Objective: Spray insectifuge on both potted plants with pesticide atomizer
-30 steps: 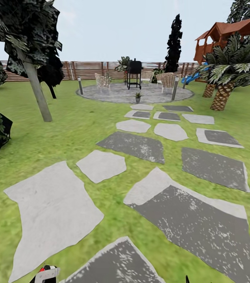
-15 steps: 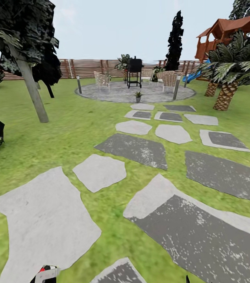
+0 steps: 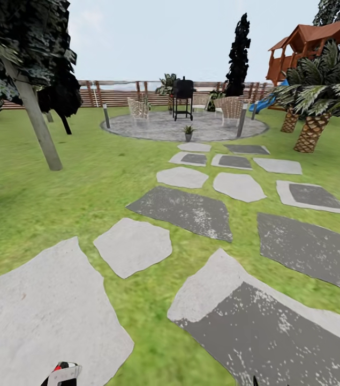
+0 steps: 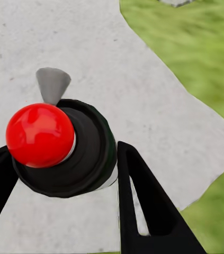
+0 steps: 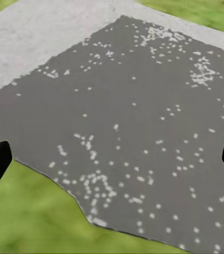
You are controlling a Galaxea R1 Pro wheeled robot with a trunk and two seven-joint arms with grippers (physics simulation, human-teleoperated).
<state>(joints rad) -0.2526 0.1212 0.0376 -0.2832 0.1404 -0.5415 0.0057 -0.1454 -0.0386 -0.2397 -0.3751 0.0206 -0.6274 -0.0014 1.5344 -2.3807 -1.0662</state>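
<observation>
Atomizer [image 4: 64,153] sits clenched in left end effector [image 4: 64,174]; right end effector [image 5: 112,159] spread over stepping stone [image 5: 133,121].

The pesticide atomizer [image 4: 64,153] sits between the two black fingers of the left end effector [image 4: 64,211], seen from above: a round dark body with a glossy red cap [image 4: 39,134] on top and a pale grey nozzle [image 4: 52,84] jutting from behind it. In the head view its red-and-white top [image 3: 62,371] shows at the lower edge.

One potted plant [image 3: 188,131], small with pointed green leaves in a grey pot, stands upright far ahead at the near edge of the round grey paving [image 3: 159,128]. The garden's lawn [image 3: 95,177] carries pale and dark stepping stones [image 3: 183,212] leading to that paving, with the brown slatted fence [image 3: 121,94] behind.
</observation>
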